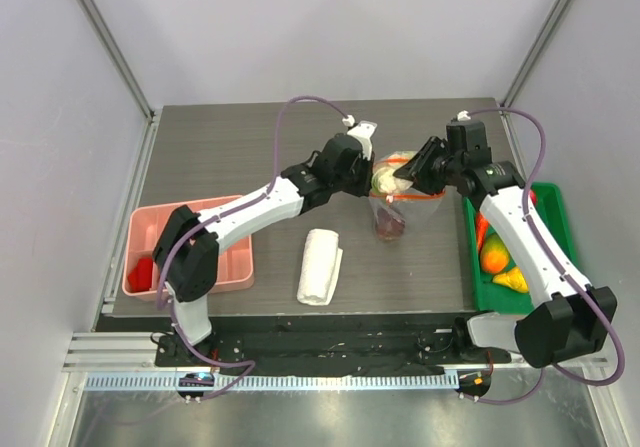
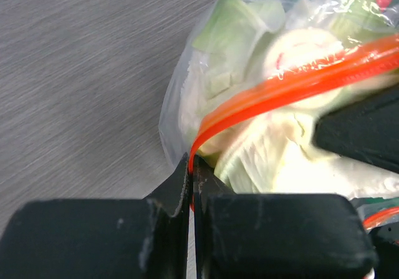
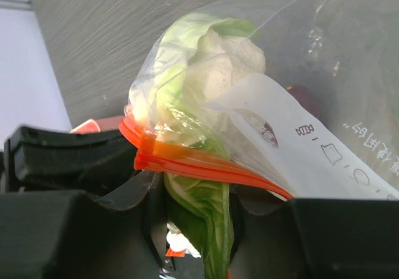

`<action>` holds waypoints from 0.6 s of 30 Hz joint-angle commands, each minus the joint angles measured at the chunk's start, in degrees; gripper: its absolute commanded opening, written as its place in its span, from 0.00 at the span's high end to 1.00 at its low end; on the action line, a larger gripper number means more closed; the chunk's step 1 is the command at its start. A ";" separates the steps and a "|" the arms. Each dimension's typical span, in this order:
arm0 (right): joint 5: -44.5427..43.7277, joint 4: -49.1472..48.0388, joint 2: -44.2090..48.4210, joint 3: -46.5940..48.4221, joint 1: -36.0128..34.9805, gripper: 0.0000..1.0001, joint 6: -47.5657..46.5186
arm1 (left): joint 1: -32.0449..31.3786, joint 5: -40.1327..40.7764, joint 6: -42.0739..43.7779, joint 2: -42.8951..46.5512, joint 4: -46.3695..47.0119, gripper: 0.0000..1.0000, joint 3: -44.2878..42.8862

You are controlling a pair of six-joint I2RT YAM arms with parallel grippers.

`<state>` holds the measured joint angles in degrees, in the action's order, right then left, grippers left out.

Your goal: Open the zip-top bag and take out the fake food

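While zip-top bag [image 1: 397, 212] stands mouth-up, strip [image 2: 280, 85] running left-right, left hand [image 2: 190, 173] clamping its end, right hand [image 3: 198, 195] pinching fake food [image 3: 206, 73]

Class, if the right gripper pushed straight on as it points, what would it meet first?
Likely the leafy green fake food poking from the zip-top bag; it sits between the fingers of the right gripper.

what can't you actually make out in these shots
- Top view: the left gripper and right gripper cover the mouth of the clear crinkly plastic zip-top bag, so open or sealed is unclear.
- Right wrist view: a pale green plastic leaf fills the jaw gap, hiding what is pinched.
- Top view: the dark purple piece inside the bag is too small to identify.
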<state>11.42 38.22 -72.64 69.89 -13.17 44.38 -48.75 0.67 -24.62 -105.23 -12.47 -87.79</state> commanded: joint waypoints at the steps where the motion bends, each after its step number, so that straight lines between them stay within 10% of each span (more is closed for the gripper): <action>1: -4.65 -5.17 -3.46 5.16 -1.16 0.99 7.38 | -3.80 -1.02 -3.67 3.01 9.65 1.00 3.58; 18: -14.50 -15.17 -5.41 5.62 -6.43 0.99 -3.56 | -4.33 -8.57 -2.90 4.06 12.29 1.00 4.73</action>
<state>-1.04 37.76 -77.52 72.12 -18.44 47.27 -49.89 4.34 -28.45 -105.19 -8.54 -83.68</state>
